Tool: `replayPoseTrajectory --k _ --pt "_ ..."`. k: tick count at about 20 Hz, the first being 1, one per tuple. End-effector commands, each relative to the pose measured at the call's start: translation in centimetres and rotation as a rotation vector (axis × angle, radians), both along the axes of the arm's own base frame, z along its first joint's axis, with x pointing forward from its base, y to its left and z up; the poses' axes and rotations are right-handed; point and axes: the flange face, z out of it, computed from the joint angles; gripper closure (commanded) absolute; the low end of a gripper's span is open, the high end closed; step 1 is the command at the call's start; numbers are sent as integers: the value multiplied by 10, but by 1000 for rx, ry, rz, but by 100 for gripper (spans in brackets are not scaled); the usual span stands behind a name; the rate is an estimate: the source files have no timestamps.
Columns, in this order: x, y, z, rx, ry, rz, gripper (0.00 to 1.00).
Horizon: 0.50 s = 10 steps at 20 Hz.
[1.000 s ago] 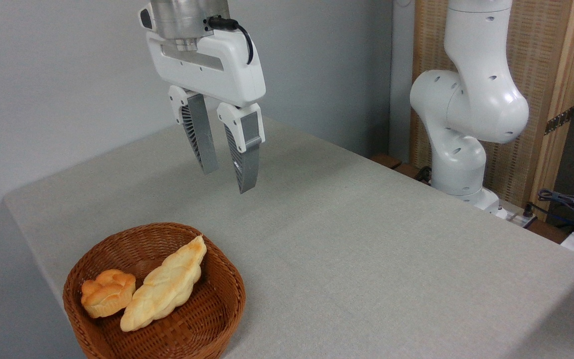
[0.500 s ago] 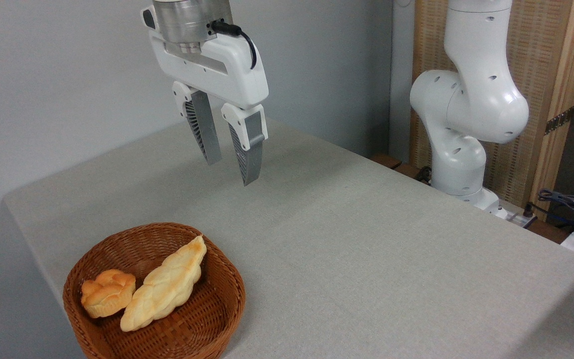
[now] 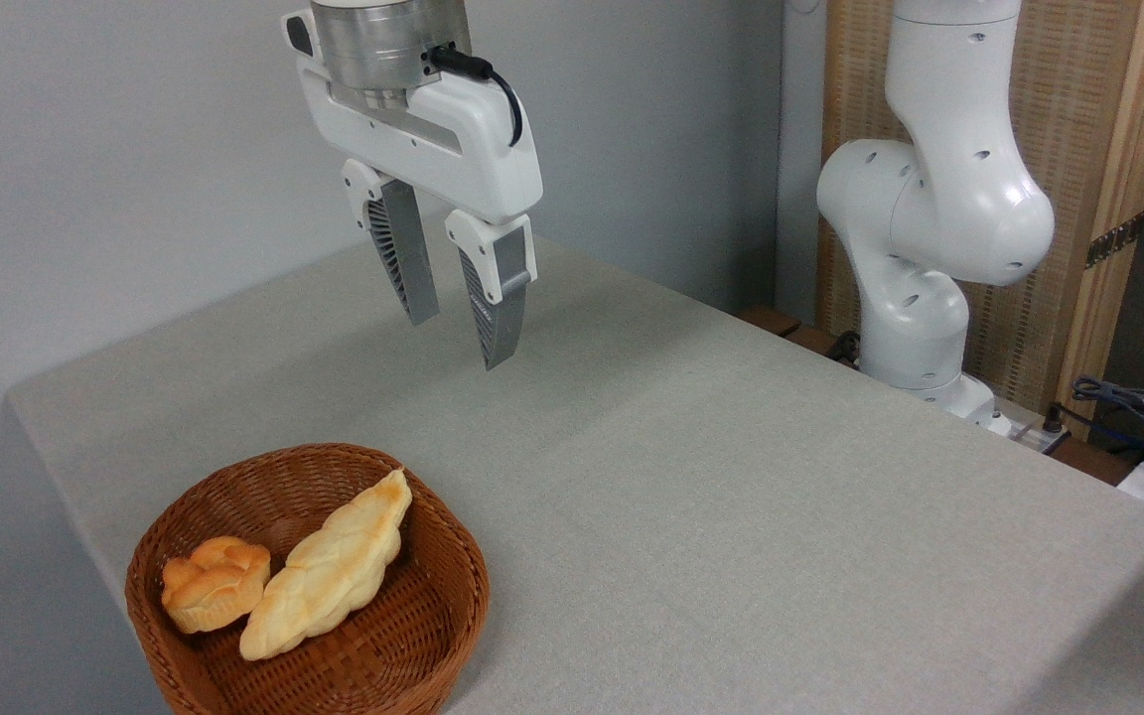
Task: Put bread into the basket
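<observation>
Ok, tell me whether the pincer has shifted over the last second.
Yes. The pincer has drifted slightly right, away from the basket, judged against the table's far edge.

Bread (image 3: 214, 591) orange-golden; basket (image 3: 413, 636) reddish-brown weave; loaf (image 3: 329, 568) pale yellow; table (image 3: 731, 516) grey.

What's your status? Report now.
Gripper open, empty, high above the table. Knotted bun in wicker basket, touching braided loaf. Nothing in the way.
</observation>
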Motion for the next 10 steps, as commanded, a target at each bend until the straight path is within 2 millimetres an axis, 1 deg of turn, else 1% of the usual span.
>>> replayPoseTrajectory --k 1,7,10 --pt "-4 1 6 -15 9 -8 0" --pt "-3 -1 6 -10 8 -6 0" --pt "-2 1 9 7 -5 -3 0"
